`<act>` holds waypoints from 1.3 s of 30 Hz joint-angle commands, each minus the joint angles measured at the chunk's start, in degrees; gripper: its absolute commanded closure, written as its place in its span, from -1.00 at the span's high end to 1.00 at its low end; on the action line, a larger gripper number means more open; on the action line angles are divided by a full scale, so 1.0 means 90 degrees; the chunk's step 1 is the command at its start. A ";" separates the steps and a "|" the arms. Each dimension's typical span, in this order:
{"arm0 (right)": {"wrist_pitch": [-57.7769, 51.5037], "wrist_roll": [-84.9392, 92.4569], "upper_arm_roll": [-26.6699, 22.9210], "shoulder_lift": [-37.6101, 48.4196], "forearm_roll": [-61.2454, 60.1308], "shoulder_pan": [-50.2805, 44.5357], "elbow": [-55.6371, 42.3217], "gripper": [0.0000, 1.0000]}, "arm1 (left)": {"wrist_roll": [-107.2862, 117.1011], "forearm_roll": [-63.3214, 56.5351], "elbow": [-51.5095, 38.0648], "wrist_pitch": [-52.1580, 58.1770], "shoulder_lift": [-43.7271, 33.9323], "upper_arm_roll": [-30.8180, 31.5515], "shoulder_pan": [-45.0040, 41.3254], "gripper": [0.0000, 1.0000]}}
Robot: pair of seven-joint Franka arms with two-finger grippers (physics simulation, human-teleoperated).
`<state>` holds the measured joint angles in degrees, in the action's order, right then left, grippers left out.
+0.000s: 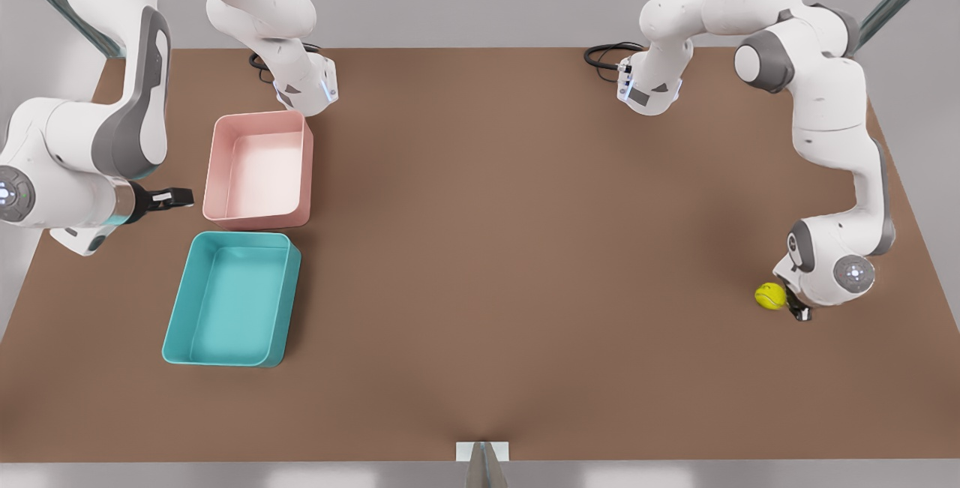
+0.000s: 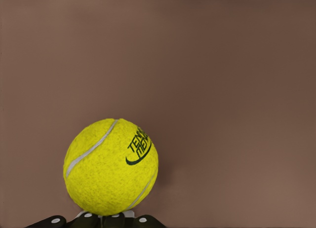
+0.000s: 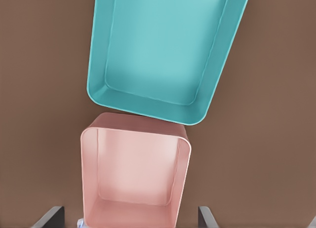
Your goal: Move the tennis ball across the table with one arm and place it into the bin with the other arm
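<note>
Yellow-green and fuzzy, the tennis ball (image 2: pixel 111 167) sits directly ahead of the left wrist camera, resting on the brown table (image 2: pixel 237 90) with its pale seam and dark printed logo facing the lens. In the front view the tennis ball (image 1: pixel 770 296) lies near the table's edge at the front view's right, well apart from both bins. The left tool (image 1: pixel 796 308) is down at table level just beside the ball, on the side toward the front view's right — touching it or very nearly so; whether its fingers are open or closed cannot be told, since only dark knuckles peek in under the ball in the left wrist view.

Across the table, at the front view's left, the teal bin (image 1: pixel 171 323) lies flat with nothing in it, and the pink bin (image 1: pixel 259 218) stands just behind it, corners almost meeting. The right tool (image 1: pixel 174 198) hangs beside the pink bin — fingers spread wide, as the right wrist view shows with one dark fingertip (image 3: pixel 49 215) at each side and both bins between them, the teal bin (image 3: pixel 148 102) farther from the camera than the pink bin (image 3: pixel 91 188).
</note>
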<state>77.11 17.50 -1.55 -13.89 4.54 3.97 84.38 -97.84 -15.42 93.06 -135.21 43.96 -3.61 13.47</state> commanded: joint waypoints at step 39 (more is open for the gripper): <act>0.6139 -0.5861 -0.0307 -0.4326 -0.0622 -0.3156 -0.2256 1.00 | 1.2405 0.1792 -0.1658 0.6986 -0.3556 0.1515 -0.0813 1.00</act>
<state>119.84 -10.33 -3.98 -51.74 -0.95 -24.22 65.06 -1.92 0.71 78.16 -74.37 12.02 10.01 6.22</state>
